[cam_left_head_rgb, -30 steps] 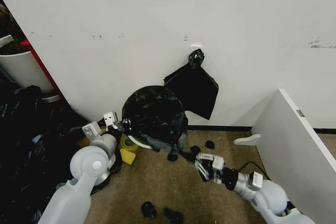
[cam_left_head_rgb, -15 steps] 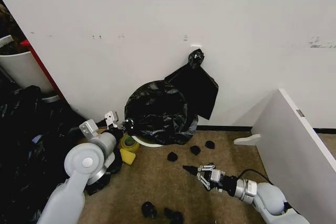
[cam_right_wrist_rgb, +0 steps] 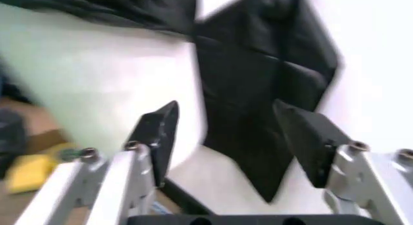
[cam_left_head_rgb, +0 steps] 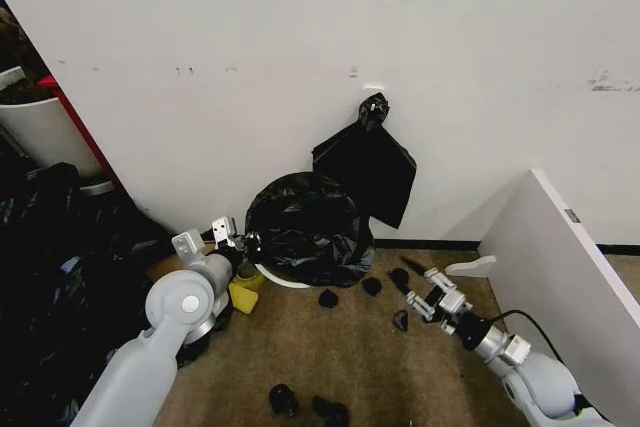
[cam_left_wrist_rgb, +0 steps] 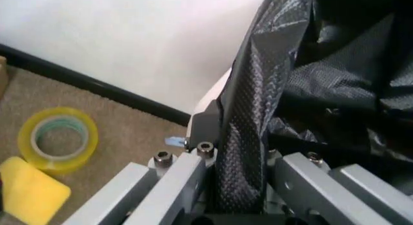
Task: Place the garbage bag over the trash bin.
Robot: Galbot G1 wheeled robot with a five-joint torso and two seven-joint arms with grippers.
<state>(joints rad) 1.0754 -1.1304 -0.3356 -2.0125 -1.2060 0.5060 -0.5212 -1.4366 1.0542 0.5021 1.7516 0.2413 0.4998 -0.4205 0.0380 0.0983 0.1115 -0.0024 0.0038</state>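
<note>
The crinkled black garbage bag (cam_left_head_rgb: 305,227) lies draped over the top of the cream trash bin (cam_left_head_rgb: 272,276), whose rim peeks out below it by the wall. My left gripper (cam_left_head_rgb: 237,241) is at the bag's left edge, shut on a fold of it. In the left wrist view that fold of the garbage bag (cam_left_wrist_rgb: 242,147) runs between the fingers, with the trash bin (cam_left_wrist_rgb: 212,97) just behind. My right gripper (cam_left_head_rgb: 410,285) hovers high over the carpet to the right of the bin, open and holding nothing. In the right wrist view its fingers (cam_right_wrist_rgb: 158,130) stand wide apart facing the flat black bag on the wall.
A flat black bag (cam_left_head_rgb: 366,162) hangs on the wall behind the bin. A heap of black sacks (cam_left_head_rgb: 50,277) and a tall white cylinder (cam_left_head_rgb: 40,127) fill the left. A white panel (cam_left_head_rgb: 560,267) stands right. Tape roll (cam_left_head_rgb: 243,272), yellow block (cam_left_head_rgb: 240,297) and black scraps (cam_left_head_rgb: 328,298) lie on the carpet.
My right gripper has drawn back from the bag's lower edge and swung right, now empty. The bag has dropped lower around the bin. The left gripper moved slightly right, still holding.
</note>
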